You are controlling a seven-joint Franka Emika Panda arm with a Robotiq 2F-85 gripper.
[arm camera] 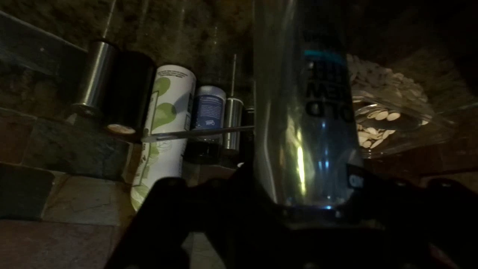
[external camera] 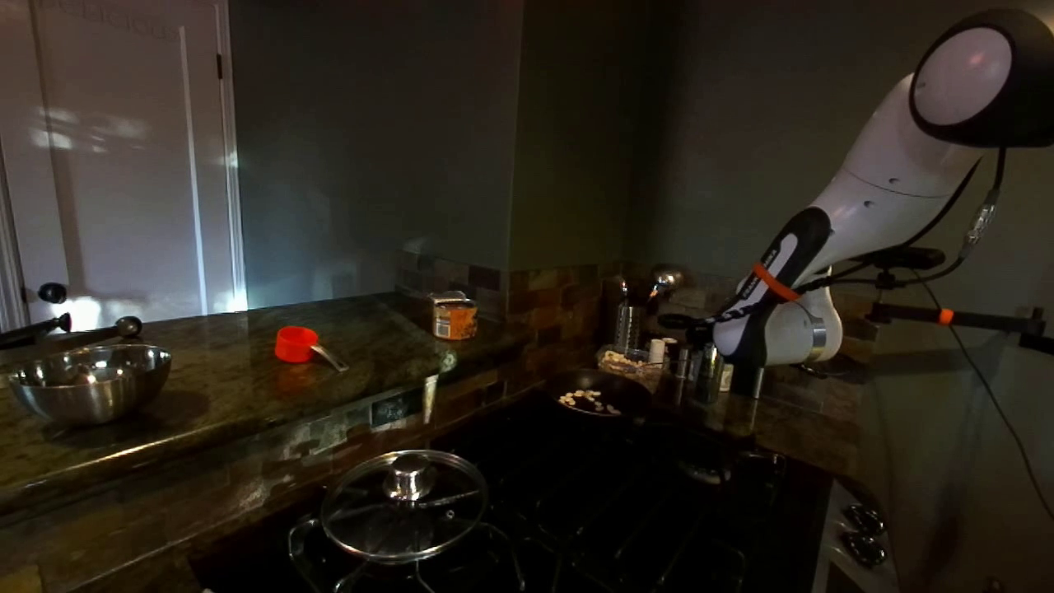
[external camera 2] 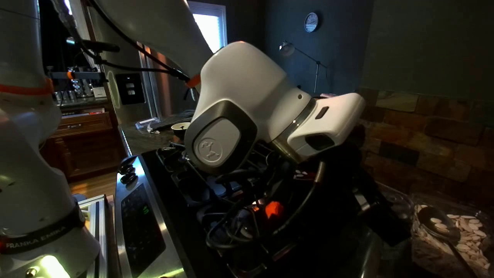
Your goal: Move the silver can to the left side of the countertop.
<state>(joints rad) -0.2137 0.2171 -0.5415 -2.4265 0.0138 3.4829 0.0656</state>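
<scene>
A kitchen: stove (external camera: 626,515), countertop (external camera: 222,371)

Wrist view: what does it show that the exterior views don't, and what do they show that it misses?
Only the wrist view: lettering on the silver can and a blue jar label.
Only from outside: the metal bowl, red measuring cup, glass lid and wall clock, each in an exterior view.
Shared by all: pale seeds and the tiled wall.

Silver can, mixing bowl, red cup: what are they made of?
Silver can: glossy metal, perhaps aluminium; bright streaks run along the body.
Mixing bowl: shiny metal, likely steel; grey with mirror-like highlights.
Red cup: probably plastic, given its even, bright colour; finish unclear.
</scene>
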